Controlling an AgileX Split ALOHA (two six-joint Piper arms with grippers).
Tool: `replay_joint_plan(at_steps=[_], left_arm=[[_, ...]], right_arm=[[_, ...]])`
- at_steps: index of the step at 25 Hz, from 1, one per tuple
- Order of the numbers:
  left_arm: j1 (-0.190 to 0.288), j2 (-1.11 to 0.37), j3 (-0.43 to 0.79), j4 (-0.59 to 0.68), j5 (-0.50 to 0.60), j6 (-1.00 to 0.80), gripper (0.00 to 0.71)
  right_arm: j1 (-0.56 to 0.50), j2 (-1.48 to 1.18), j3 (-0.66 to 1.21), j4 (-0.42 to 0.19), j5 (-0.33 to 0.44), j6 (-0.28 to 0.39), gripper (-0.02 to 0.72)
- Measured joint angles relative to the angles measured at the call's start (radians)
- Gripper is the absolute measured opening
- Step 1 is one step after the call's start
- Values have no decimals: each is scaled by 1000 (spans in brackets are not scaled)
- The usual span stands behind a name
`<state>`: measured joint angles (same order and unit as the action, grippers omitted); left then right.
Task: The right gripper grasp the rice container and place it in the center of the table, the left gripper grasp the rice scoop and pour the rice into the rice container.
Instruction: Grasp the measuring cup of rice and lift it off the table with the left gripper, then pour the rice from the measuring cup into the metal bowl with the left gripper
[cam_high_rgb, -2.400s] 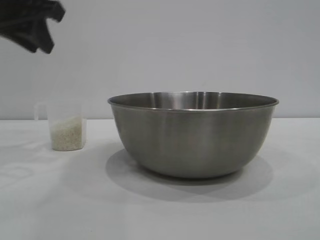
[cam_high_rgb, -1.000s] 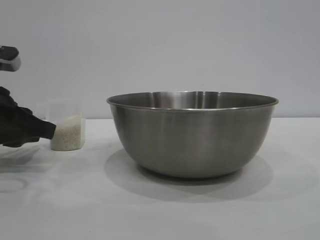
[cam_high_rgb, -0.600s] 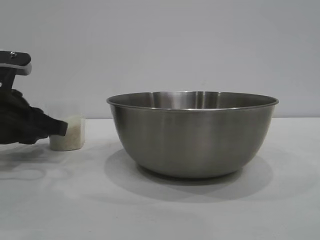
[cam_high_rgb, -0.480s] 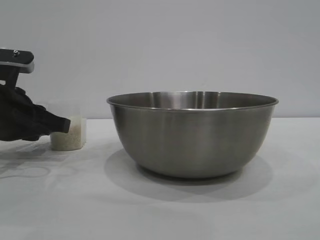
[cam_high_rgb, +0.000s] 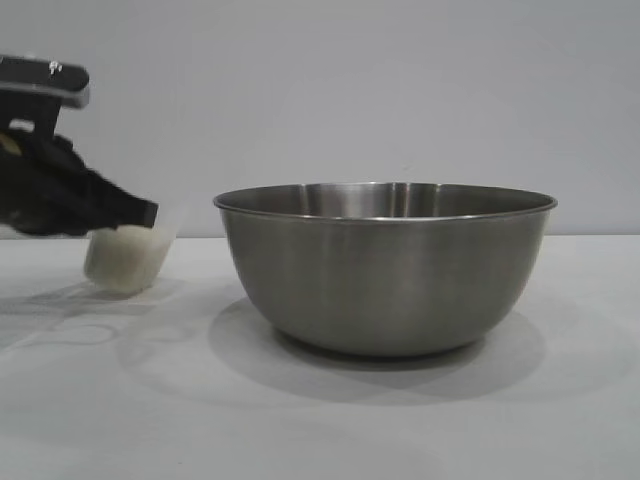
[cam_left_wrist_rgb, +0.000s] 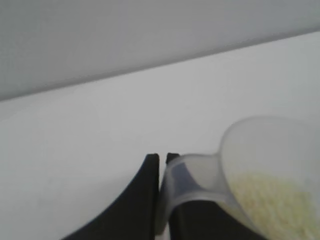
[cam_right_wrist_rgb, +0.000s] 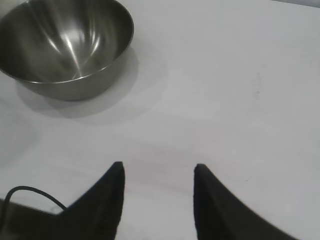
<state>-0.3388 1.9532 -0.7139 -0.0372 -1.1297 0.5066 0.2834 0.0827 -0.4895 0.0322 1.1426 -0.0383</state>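
The rice container (cam_high_rgb: 385, 268), a big steel bowl, stands mid-table; it also shows empty in the right wrist view (cam_right_wrist_rgb: 65, 45). At the far left my left gripper (cam_high_rgb: 140, 215) is shut on the handle of the rice scoop (cam_high_rgb: 122, 258), which hangs tilted just above the table (cam_high_rgb: 320, 420). Through the left wrist camera the black fingers (cam_left_wrist_rgb: 145, 200) pinch the translucent handle (cam_left_wrist_rgb: 187, 180), and rice (cam_left_wrist_rgb: 275, 200) fills the cup's lower part. My right gripper (cam_right_wrist_rgb: 157, 172) is open and holds nothing, well away from the bowl over bare tabletop.
A plain grey wall (cam_high_rgb: 350, 90) runs behind the table. A black cable (cam_right_wrist_rgb: 30, 195) loops beside the right gripper's fingers. White tabletop lies between the scoop and the bowl.
The left gripper came down from above, shut on the scoop's handle, and has lifted and tilted the scoop off the table. The bowl has not moved.
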Motion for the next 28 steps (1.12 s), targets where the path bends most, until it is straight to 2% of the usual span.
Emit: replay_joint_plan(at_steps=[3,5,8,14,19,23,28], left_arm=[[-3,-38,-28,129,0,166,0],[-19,-45,-48,165,0,305,0],[-57,-47,-76,204,0,528,0],[-118,-51,-95,367,27,793,0],[-118,-55,-95,548,141,926,0],[-118,-73,-106,629,193,989,0],[-118,-82,-178,736,231,1010,0]], right_arm=[[0,0,0,0,0,0,297],[0,0,0,0,0,0,297],[0,0,0,0,0,0,297],[0,0,0,0,0,0,297],[0,0,0,0,0,0,297],[0,0,0,0,0,0,297],[0,0,0,0,0,0,297]])
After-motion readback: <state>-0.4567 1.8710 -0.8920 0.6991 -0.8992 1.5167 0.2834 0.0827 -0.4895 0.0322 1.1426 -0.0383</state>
